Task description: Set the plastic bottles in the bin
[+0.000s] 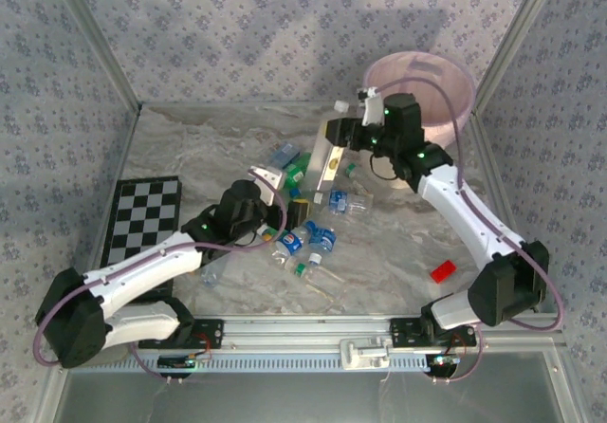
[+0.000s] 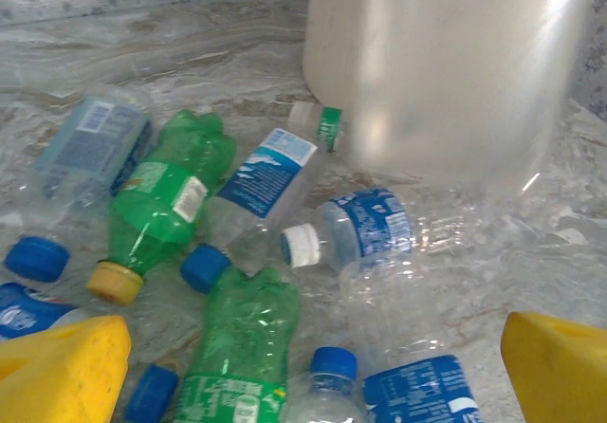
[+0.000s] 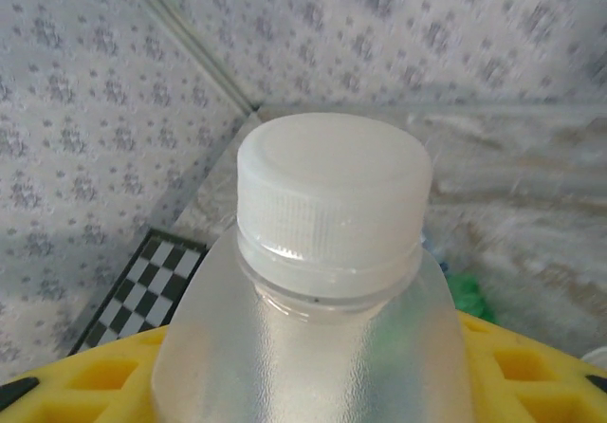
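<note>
1 white-capped bottle (image 3: pixel 327 252) in right gripper (image 3: pixel 313 374), 1 bin (image 1: pixel 462 82)

**Crowded centre, open edges**

Blocked mid-table by the plastic bottles (image 1: pixel 290 241), lying cap to flank with hardly a gap. Walled just beyond them by a tall clear bottle (image 2: pixel 446 63). Open over bare table (image 1: pixel 209 138) far left and near right, but for a red block (image 1: pixel 442 271).

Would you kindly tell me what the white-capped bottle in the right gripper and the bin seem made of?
The white-capped bottle looks like clear, frosted plastic, since light passes through its body; its ribbed cap seems opaque white plastic. The bin appears translucent pink plastic, judging by its see-through sides.
</note>
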{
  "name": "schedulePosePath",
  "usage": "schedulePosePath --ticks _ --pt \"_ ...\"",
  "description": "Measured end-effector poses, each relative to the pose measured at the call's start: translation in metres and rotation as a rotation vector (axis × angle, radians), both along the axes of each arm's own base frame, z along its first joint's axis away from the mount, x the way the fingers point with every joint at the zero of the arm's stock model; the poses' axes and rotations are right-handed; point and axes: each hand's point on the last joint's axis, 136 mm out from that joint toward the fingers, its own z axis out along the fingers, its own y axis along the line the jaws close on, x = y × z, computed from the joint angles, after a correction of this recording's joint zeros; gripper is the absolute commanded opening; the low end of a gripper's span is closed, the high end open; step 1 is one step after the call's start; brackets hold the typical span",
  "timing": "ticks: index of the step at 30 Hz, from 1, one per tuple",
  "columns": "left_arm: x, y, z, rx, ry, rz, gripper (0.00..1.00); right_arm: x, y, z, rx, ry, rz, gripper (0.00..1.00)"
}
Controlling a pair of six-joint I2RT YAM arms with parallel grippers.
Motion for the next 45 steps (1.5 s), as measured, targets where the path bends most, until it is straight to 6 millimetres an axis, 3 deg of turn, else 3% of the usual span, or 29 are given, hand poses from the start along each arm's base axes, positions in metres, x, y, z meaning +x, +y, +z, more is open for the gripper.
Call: schedulePosePath --ticks 7,12,19,24,29,32,35,40,45 --pt "0.023 0.067 -0.015 -0.045 0.039 0.256 1.0 0.015 -0.046 0.084 -0.021 -0.184 -0.118 0.47" --pt "0.022 0.103 -0.01 -0.103 0.035 0.389 1.0 0.022 -0.09 0.133 -0.075 -0.314 -0.256 0.47" --pt "0.009 0.134 -0.011 -0.183 0.013 0.493 1.0 0.035 -0.159 0.153 -0.194 -0.398 -0.524 0.44" --pt "0.006 0.145 -0.015 -0.194 0.021 0.541 1.0 0.049 -0.181 0.154 -0.286 -0.438 -0.629 0.45" --pt "0.007 0.153 -0.014 -0.21 0.021 0.584 1.0 0.087 -0.19 0.125 -0.351 -0.372 -0.652 0.46" --pt "0.006 0.158 -0.017 -0.211 0.034 0.61 1.0 0.112 -0.191 0.09 -0.389 -0.284 -0.633 0.46" --pt "0.006 0.164 -0.02 -0.213 0.044 0.635 1.0 0.135 -0.185 0.042 -0.417 -0.15 -0.577 0.46" --pt "0.006 0.169 -0.023 -0.209 0.055 0.654 1.0 0.153 -0.176 -0.024 -0.448 0.035 -0.504 0.47" --pt "0.006 0.172 -0.021 -0.213 0.05 0.664 1.0 0.153 -0.173 -0.075 -0.472 0.19 -0.462 0.48"
